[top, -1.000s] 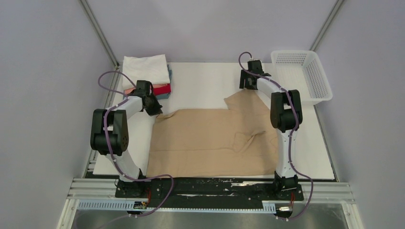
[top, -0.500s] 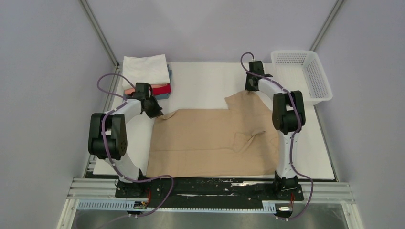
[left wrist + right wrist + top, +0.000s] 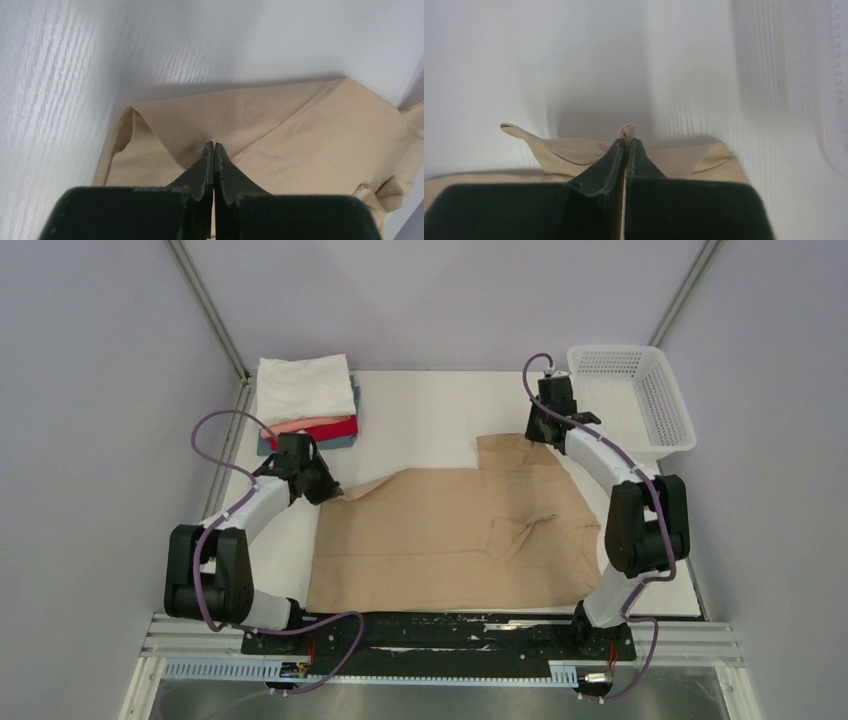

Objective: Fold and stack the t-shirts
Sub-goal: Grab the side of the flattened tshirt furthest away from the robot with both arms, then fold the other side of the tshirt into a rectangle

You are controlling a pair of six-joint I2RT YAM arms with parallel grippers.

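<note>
A tan t-shirt lies spread across the middle of the white table. My left gripper is shut on its far left corner, and the pinched tan cloth rises to the black fingertips. My right gripper is shut on the shirt's far right edge, where a nub of tan fabric sticks up between the closed fingers. A stack of folded t-shirts, white over red over blue-grey, sits at the far left corner.
A white mesh basket stands at the far right, just beyond my right arm. Bare white table lies between the stack and the basket. Grey walls close in on both sides.
My right gripper closed on the shirt's far edge and moved up, lifting it. My left gripper, still shut on its corner, shifted slightly toward me and both arms swung outward.
</note>
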